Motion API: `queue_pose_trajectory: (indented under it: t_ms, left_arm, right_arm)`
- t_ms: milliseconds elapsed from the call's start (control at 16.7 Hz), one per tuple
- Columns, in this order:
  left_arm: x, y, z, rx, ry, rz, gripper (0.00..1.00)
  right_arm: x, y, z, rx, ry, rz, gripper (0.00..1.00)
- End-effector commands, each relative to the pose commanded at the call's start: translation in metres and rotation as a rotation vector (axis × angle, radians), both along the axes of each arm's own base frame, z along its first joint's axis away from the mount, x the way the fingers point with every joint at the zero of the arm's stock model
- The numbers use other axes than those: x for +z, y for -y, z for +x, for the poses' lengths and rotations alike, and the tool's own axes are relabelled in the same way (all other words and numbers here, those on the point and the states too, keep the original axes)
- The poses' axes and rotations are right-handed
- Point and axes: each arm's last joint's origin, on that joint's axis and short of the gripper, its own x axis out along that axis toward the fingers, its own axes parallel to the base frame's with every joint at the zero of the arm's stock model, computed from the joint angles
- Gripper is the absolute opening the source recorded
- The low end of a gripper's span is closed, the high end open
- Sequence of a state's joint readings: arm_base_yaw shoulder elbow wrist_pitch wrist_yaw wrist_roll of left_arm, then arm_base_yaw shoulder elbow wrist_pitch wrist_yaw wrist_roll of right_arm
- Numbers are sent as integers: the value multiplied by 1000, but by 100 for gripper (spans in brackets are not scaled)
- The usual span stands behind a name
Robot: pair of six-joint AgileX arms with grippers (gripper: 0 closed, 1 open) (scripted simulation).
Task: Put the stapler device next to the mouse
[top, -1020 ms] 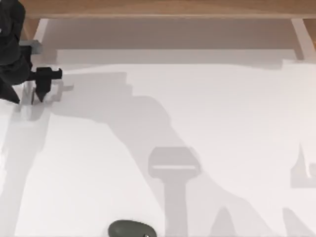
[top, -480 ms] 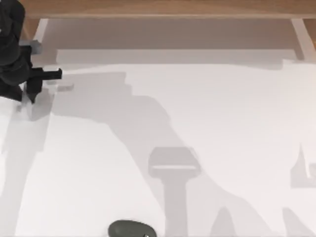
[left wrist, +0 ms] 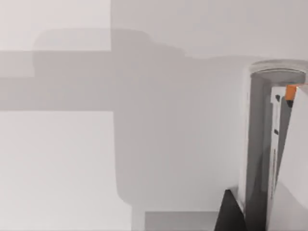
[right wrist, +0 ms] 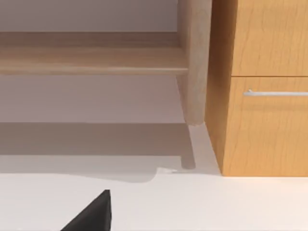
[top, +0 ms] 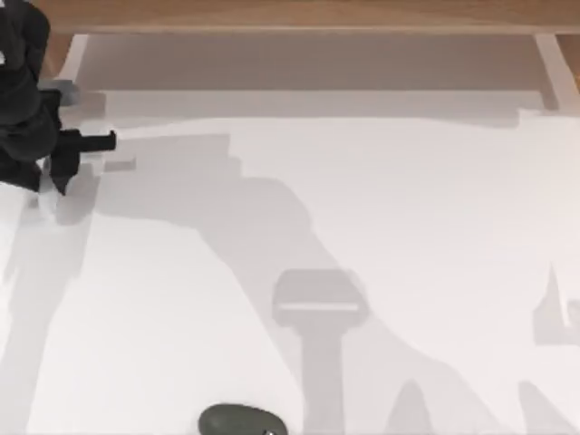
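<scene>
The left gripper (top: 62, 177) sits at the far left of the table (top: 381, 208), near its back edge, pointing down at the white surface with the dark bulk of the arm behind it. In the left wrist view the stapler (left wrist: 272, 154) stands tall and narrow, white and silver with a small orange mark near its upper end, close against the camera with one black fingertip (left wrist: 228, 214) beside its lower part. The fingers seem to be closed on it, though where they meet it is hidden — so whether they are really clamped I cannot tell.

The mouse (top: 241, 421) lies at the front edge of the table, a little left of the middle, a dark rounded lump partly cut by the lower edge of the top view. It is well apart from the left gripper, with bare white tabletop and soft grey shadows between them.

The right wrist view looks out past the table's back edge at a wooden cabinet (right wrist: 262, 86) with a metal drawer handle (right wrist: 275, 92) and a flat upright board holding a shelf. One black fingertip (right wrist: 91, 214) of the right gripper juts in low over the white surface — its opening cannot be told.
</scene>
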State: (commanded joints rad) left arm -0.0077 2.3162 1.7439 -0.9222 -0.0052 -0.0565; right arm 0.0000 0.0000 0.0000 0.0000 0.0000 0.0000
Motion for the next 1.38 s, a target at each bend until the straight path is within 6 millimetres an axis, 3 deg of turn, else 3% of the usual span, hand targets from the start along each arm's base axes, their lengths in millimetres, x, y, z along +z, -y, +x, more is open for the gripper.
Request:
queue_pose_trajectory:
  t_ms: [360,720,1140,1260,1380]
  left_arm:
    - [3,15,-11,0,-42,-3,0]
    - [31,-2,1,-1,13,0,0]
    - [35,-1,2,1,25,7,0]
    - [35,11,-6,26,23,24,0]
    - [36,38,-18,41,36,38,0]
  right_arm:
    - [0,0,0,0,0,0,100]
    - [0,0,0,0,0,0,100]
    - [0,0,0,0,0,0,100]
    - [0,0,0,0,0,0,100]
    - [0,0,0,0,0,0,100]
